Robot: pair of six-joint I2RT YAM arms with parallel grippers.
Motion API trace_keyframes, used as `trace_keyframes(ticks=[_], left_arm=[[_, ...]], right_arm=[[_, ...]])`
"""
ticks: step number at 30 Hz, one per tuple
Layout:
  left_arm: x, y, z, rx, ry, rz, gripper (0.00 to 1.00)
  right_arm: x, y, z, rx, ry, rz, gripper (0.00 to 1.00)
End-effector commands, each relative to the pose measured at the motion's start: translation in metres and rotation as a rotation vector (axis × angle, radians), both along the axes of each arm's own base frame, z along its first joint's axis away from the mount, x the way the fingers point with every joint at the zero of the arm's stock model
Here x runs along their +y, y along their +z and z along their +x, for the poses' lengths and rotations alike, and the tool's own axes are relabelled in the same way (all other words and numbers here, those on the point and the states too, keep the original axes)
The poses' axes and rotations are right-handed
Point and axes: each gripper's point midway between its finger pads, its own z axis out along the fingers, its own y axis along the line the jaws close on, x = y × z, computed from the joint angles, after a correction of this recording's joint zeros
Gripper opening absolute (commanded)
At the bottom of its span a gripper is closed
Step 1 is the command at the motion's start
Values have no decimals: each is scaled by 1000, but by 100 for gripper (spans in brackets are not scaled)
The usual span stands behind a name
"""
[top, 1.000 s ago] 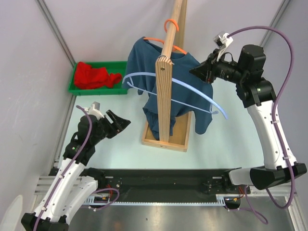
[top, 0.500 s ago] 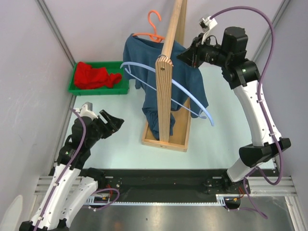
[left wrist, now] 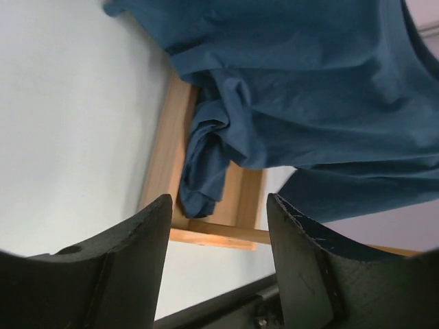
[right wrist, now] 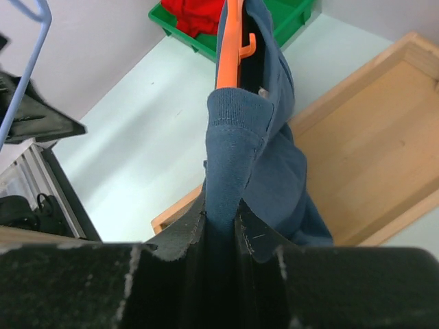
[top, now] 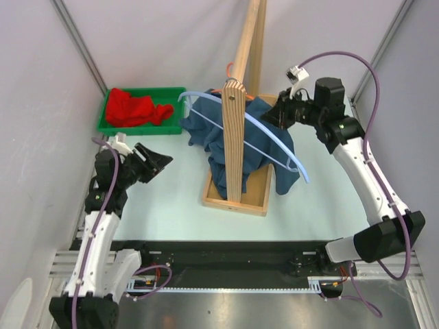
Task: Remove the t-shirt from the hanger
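Observation:
The dark blue t-shirt [top: 236, 133] hangs low around the wooden rack's upright [top: 235, 147] and bunches onto its base. It is still on the orange hanger [right wrist: 228, 48], which shows only as small orange bits near the rack's top [top: 228, 68] in the top view. My right gripper [top: 276, 116] is shut on a ribbed edge of the t-shirt [right wrist: 236, 151], which is pinched between its jaws [right wrist: 221, 216] just below the hanger. My left gripper [top: 155, 163] is open and empty, left of the rack. In its wrist view it [left wrist: 218, 205] faces the t-shirt [left wrist: 309, 82].
A light blue hanger [top: 274, 140] sticks out across the rack toward the right. The wooden base tray [top: 257, 200] sits mid-table and also shows in the left wrist view [left wrist: 161, 164]. A green bin [top: 110, 125] holding red cloth [top: 137, 107] stands at the back left.
My right gripper has come down and toward the near side with the t-shirt. The orange hanger has dropped from high above the rack to its top. My left arm shifted left.

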Motion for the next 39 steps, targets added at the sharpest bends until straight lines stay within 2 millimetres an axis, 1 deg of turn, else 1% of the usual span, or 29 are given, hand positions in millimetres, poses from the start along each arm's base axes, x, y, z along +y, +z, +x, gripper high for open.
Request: trace_keyframes(ticks=[1,2,3,4,5,7,8,10,11,12,13,14,15,16,17,18,19,21,23,24,25,26,27,29,30,32,33,38,39], left_arm=[[-35,25,9,-69,-220,-207,63],[-35,25,16,-63,-228,-212,64],[-35,28,19,-75,-231,-206,68],[-36,37,23,-93,-236,-203,70],[-37,41,28,-109,-240,-202,73],[-43,44,32,-105,-249,-235,75],[-55,48,33,-124,-293,-255,75],[-72,54,30,-136,-353,-300,72],[-87,58,25,-150,-405,-306,70],[-94,56,27,-139,-411,-311,68],[-107,57,22,-151,-447,-317,68],[-111,58,22,-157,-453,-325,67],[-116,60,20,-157,-457,-350,66],[-121,60,19,-182,-457,-362,64],[-121,59,20,-182,-445,-372,61],[-122,56,18,-172,-430,-392,54],[-124,63,19,-207,-422,-405,52],[-125,64,18,-199,-405,-445,50],[-129,68,18,-200,-400,-469,50],[-131,73,19,-200,-405,-480,50],[-136,70,20,-177,-409,-480,50],[-137,71,23,-176,-408,-480,50],[-139,76,23,-186,-414,-483,50],[-142,81,28,-215,-410,-481,52],[-143,84,30,-246,-408,-462,52],[-142,84,36,-280,-386,-425,53],[-142,82,38,-279,-379,-418,53],[-145,79,42,-294,-381,-439,50],[-145,76,44,-288,-371,-431,50]], right_arm=[[-5,25,-21,-110,35,95,0],[-5,29,-30,-132,54,111,0],[-4,26,-35,-127,63,119,0],[-3,9,-39,-84,73,124,0],[-3,16,-48,-116,86,138,0],[-3,6,-55,-101,88,147,0],[-4,-3,-61,-90,89,152,0],[-3,-12,-68,-77,92,151,0],[-3,-27,-71,-55,88,143,0],[-4,-27,-77,-65,92,146,0],[-3,-34,-80,-57,96,146,0],[-3,-36,-83,-57,101,154,0],[-4,-46,-88,-41,99,153,0],[-4,-49,-91,-33,100,158,0],[-3,-49,-93,-38,108,165,0],[-2,-57,-98,-17,111,172,0],[1,-59,-103,-18,126,170,0],[4,-67,-108,-12,131,162,0],[9,-69,-113,-16,147,163,0],[11,-70,-114,-17,153,163,0],[14,-76,-114,-4,154,158,0],[17,-73,-113,-26,162,162,0],[25,-74,-118,-28,184,160,0],[31,-77,-114,-25,181,140,0],[36,-77,-117,-27,196,133,0],[42,-73,-115,-37,198,124,0],[44,-77,-118,-16,205,112,0],[49,-75,-120,-15,215,102,0],[49,-76,-120,-11,214,103,0]])
